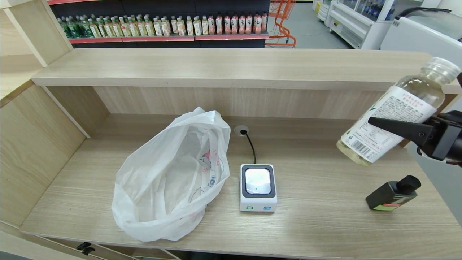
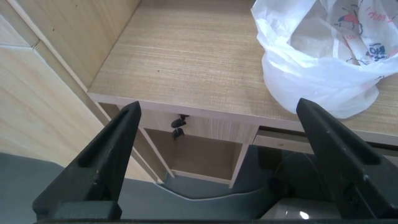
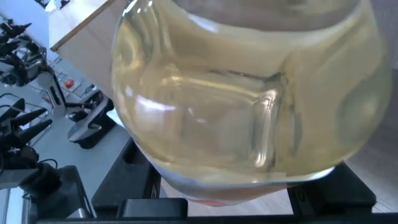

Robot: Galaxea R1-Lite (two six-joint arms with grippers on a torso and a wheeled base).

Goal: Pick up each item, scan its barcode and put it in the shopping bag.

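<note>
The right jaws clamp the bottle (image 1: 399,105) (tilted, aloft); left jaws stand apart.

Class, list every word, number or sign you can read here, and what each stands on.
None can be read.
On the held bottle: label print and barcode, too small.
On the shopping bag: red and blue print, crumpled, unreadable.
On the scanner: two small badges, unreadable.
On the black bottle: label blurred.

Wooden counter (image 1: 325,202), drink shelves (image 1: 162,27), freezers (image 1: 361,21)
</note>
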